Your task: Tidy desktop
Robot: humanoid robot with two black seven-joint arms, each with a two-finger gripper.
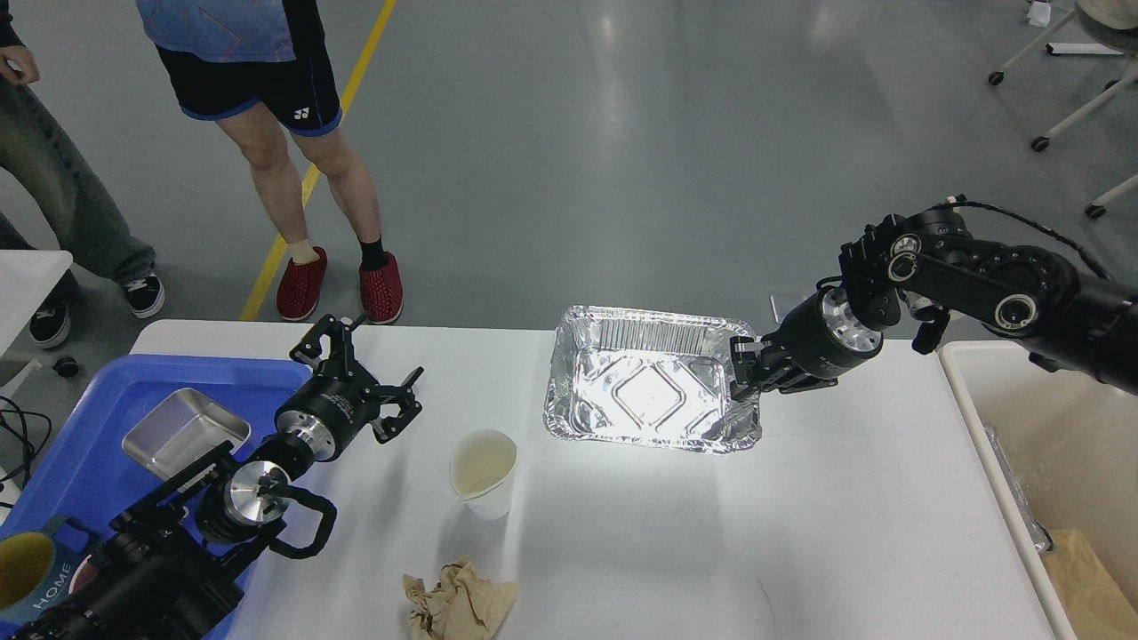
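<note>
The white desktop (676, 533) fills the lower view. An empty foil tray (649, 382) is held upright in the air near its far edge. My right gripper (740, 366) is shut on the tray's right rim. My left gripper (360, 364) is open and empty, over the desktop beside the blue tray (80, 444). A white paper cup (484, 471) stands in front of the foil tray, to the right of my left gripper. A crumpled brown paper (458, 604) lies near the front edge.
The blue tray holds a small steel pan (182, 436) and mugs (31, 578). A beige bin (1058, 462) stands right of the desktop. Two people (267, 133) stand behind the far left corner.
</note>
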